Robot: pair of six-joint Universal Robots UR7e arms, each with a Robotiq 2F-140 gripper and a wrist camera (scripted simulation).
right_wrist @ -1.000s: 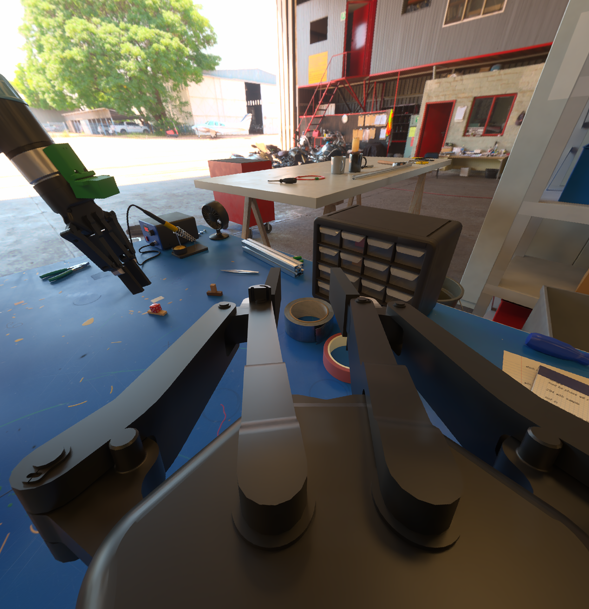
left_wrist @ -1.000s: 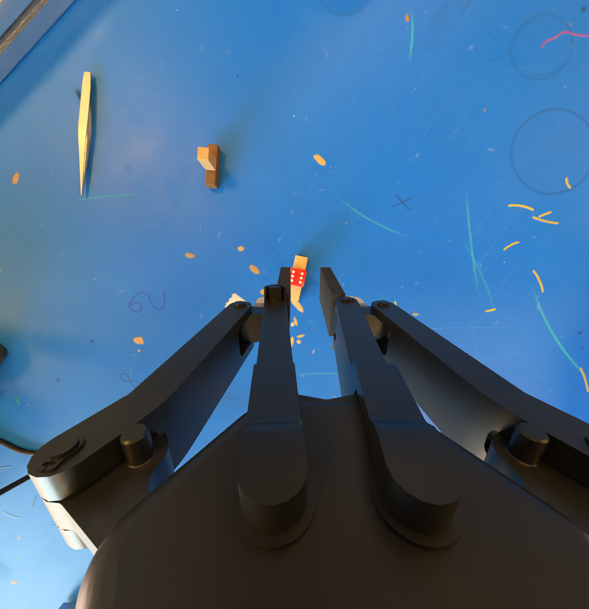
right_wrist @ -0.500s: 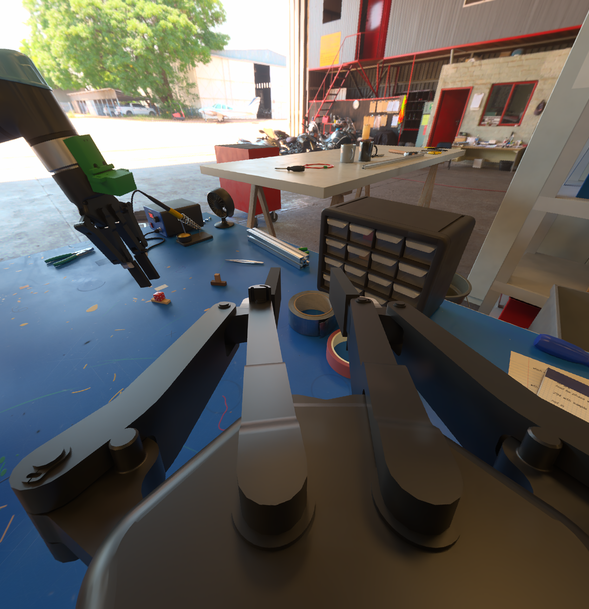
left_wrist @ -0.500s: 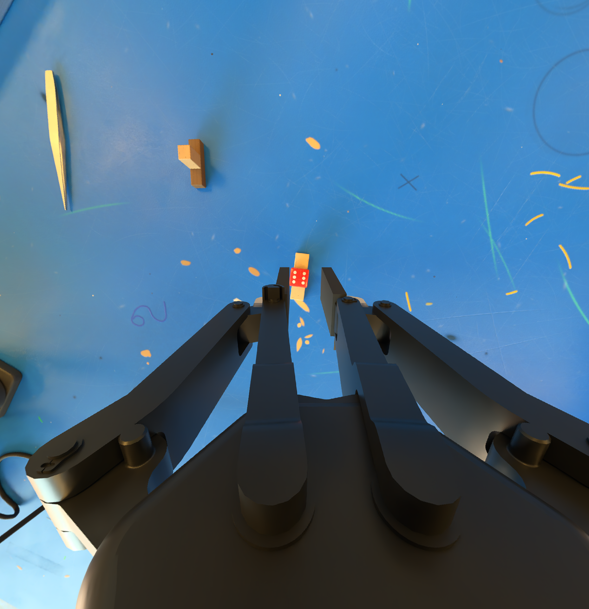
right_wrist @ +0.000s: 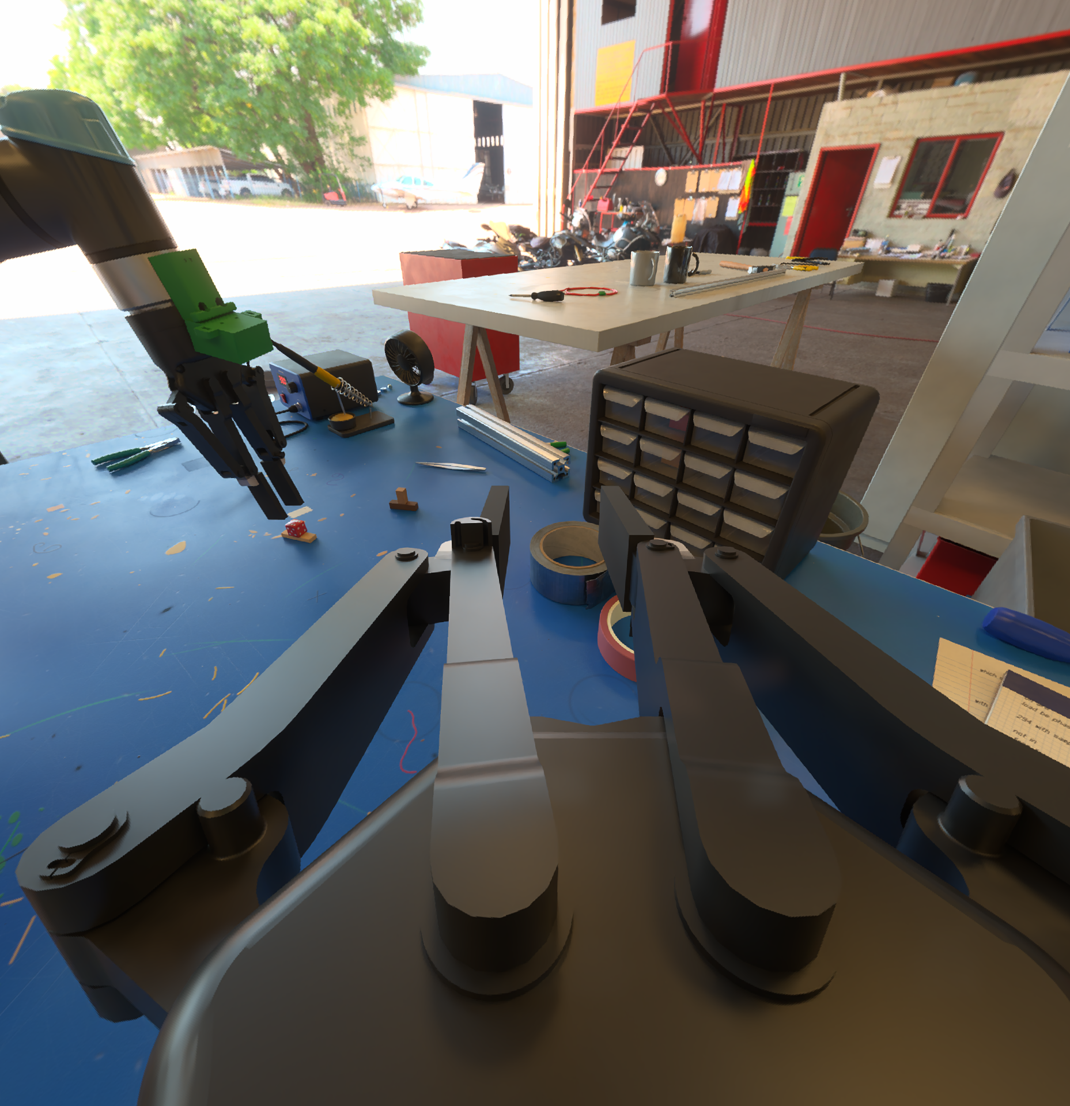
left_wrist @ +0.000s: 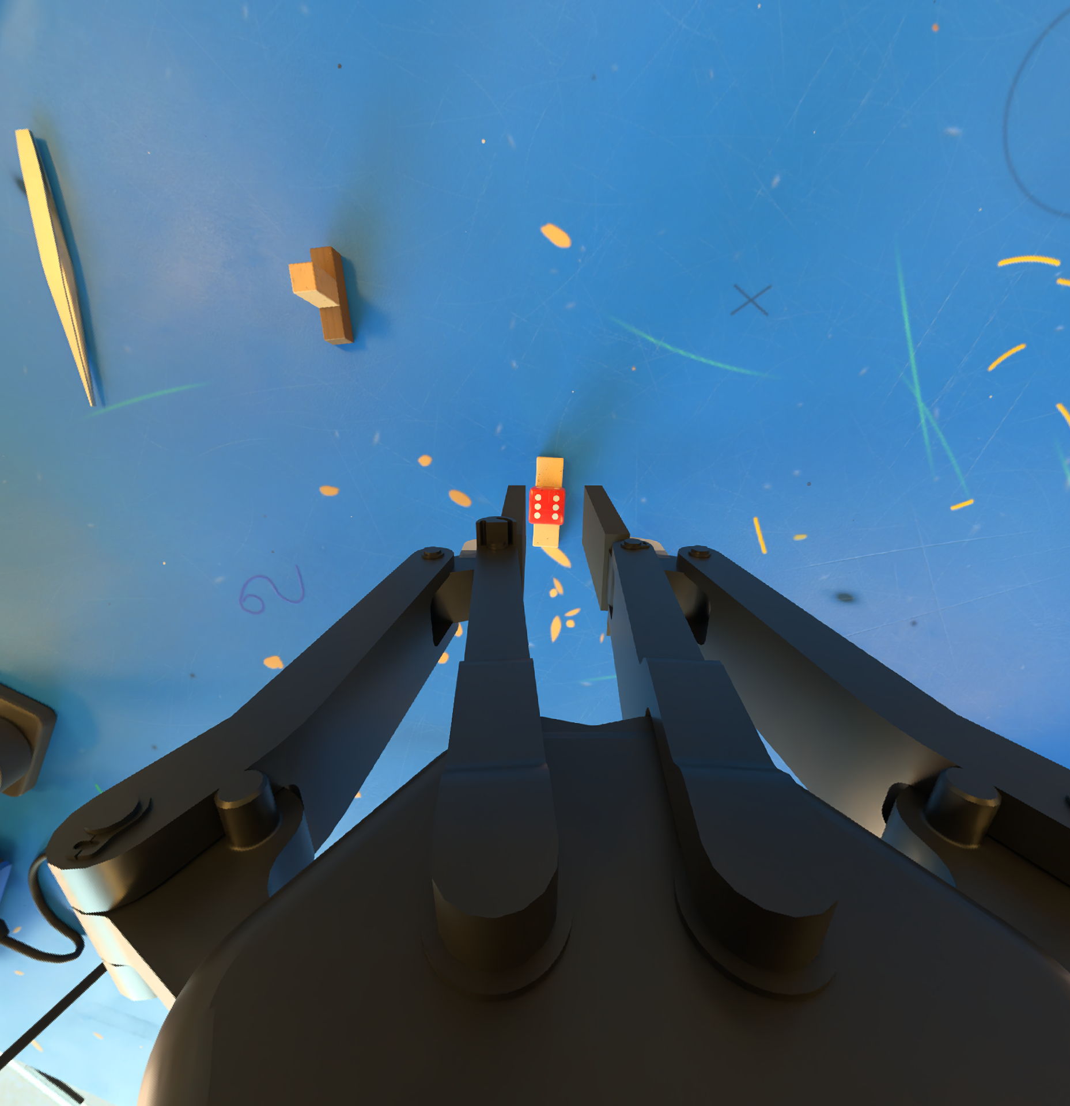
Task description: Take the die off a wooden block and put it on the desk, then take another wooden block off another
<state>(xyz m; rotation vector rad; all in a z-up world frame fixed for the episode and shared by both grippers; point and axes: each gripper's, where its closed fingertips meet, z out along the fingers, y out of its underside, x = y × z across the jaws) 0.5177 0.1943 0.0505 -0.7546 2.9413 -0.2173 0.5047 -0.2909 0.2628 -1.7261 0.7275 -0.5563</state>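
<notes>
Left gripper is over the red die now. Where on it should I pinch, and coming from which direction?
Grip the red die on its two free side faces, coming straight down from above. It sits squarely on the flat pale wooden block, whose ends stick out beyond its other two faces, and the open left gripper is still above it. Close above the block so only the die lifts.

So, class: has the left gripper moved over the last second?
Yes. In the right wrist view the left gripper has come down closer to the die; the drawer cabinet shifts too, as the right camera also moved.
</notes>
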